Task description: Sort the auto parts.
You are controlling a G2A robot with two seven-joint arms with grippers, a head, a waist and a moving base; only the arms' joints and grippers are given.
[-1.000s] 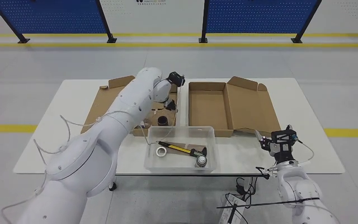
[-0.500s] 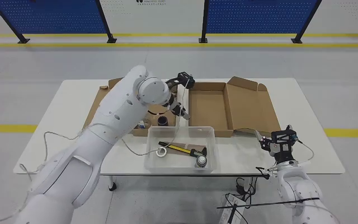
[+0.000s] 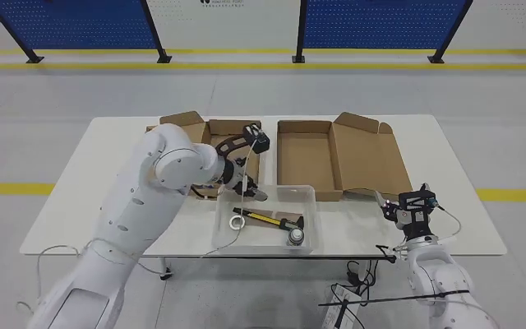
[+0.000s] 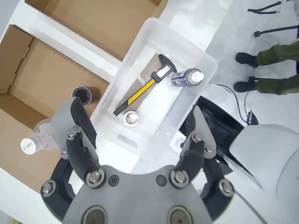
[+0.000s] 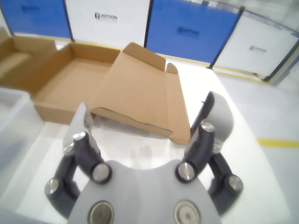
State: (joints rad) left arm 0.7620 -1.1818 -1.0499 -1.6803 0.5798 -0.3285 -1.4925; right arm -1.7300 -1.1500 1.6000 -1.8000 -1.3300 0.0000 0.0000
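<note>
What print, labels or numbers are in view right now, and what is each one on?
White wall panel: a company logo with its name, clear; the same mark shows faintly on the blue panel.
Spray can in the clear bin: printed label, too small to read.
Caliper: yellow scale with marks, numbers too small to read.
Bottle cap: dark print, blurred.

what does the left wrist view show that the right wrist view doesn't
Left wrist view: a caliper, spray can and white ring in the clear bin, a dark cylinder and capped bottle in the left cardboard box, below the open left gripper. Right wrist view: the open right gripper and blue fence panels beyond the table. Both: the clear bin, left box, right cardboard box, table.
</note>
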